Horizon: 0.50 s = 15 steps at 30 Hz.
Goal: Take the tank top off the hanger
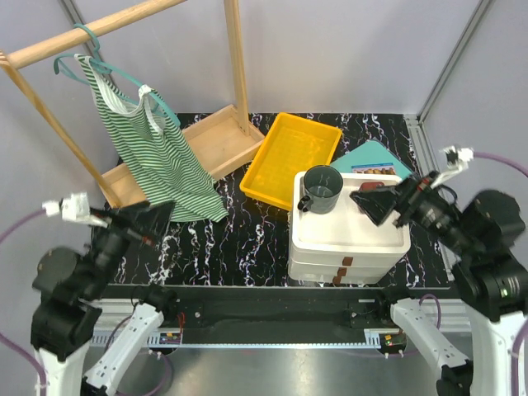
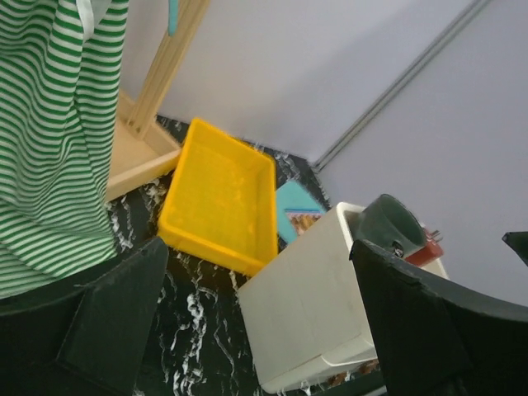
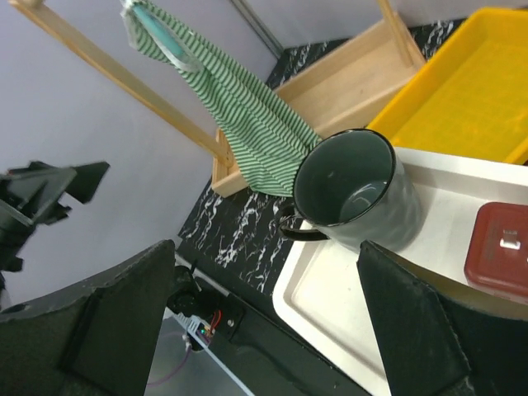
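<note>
The green-and-white striped tank top (image 1: pixel 153 161) hangs on the teal hanger (image 1: pixel 82 59), whose hook sits over the wooden rack pole (image 1: pixel 91 35). Its hem lies on the rack base and the table. It also shows in the left wrist view (image 2: pixel 49 132) and the right wrist view (image 3: pixel 247 124). My left gripper (image 1: pixel 144 221) is open and empty, higher than the hem of the top (image 2: pixel 256 313). My right gripper (image 1: pixel 381 202) is open and empty above the white drawer unit (image 1: pixel 351 235), near the dark mug (image 3: pixel 355 190).
A yellow tray (image 1: pixel 290 158) sits mid-table, behind the white drawer unit. The dark mug (image 1: pixel 322 188) stands on the unit, with a small red box (image 3: pixel 499 247) beside it. A teal book (image 1: pixel 375 158) lies at the back right. The wooden rack base (image 1: pixel 194 153) stands at the left.
</note>
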Motion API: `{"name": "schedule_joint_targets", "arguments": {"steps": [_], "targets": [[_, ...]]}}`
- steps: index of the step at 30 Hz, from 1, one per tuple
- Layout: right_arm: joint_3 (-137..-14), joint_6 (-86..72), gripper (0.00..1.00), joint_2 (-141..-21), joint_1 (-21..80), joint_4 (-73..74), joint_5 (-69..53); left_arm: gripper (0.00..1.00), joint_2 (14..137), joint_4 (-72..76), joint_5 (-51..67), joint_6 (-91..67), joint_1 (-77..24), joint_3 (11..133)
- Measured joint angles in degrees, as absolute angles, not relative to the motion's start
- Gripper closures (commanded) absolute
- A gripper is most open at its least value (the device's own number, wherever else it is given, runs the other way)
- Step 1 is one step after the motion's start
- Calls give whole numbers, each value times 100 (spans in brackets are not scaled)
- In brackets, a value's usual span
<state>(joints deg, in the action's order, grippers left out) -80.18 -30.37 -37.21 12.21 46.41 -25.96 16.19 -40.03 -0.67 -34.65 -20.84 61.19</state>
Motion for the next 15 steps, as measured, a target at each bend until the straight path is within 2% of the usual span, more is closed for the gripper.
{"name": "schedule_joint_targets", "arguments": {"steps": [7, 15], "targets": [[-8009, -2915, 0, -4630, 1221, 4836, -2744, 1, 4392, -4875, -552, -3124, -2102, 8309], [-8464, -2436, 0, -4654, 1221, 5922, -1907, 1, 6313, -5494, -915, -3002, -1721, 10945]]}}
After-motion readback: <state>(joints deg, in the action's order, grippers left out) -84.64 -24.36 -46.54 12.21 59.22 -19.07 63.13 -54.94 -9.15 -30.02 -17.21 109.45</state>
